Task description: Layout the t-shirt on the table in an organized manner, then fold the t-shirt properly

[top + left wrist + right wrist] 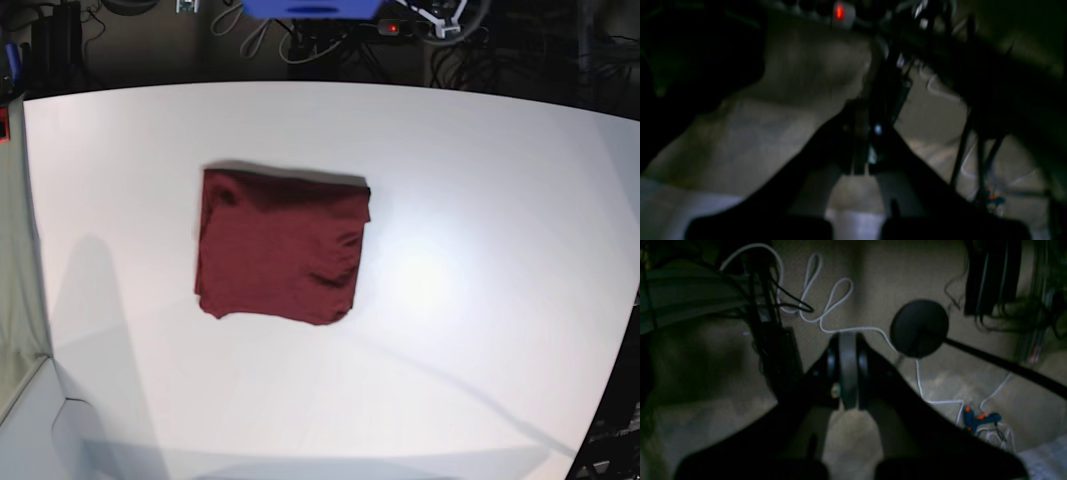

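Note:
The dark maroon t-shirt [280,250] lies folded into a compact, roughly square packet left of the middle of the white table [480,200]. Only my left gripper shows, at the top edge of the base view. In the left wrist view my left gripper [864,133] is shut with nothing in it, over a dim carpeted floor. My right gripper [847,350] is also shut and empty, its fingers pressed together above the floor. The t-shirt appears in neither wrist view.
White and black cables [826,306] trail over the floor, beside a round black stand base [919,328] and a blue-and-orange tool [980,418]. A red light [839,12] glows at the top. Blue equipment [310,8] and cables sit beyond the table's far edge.

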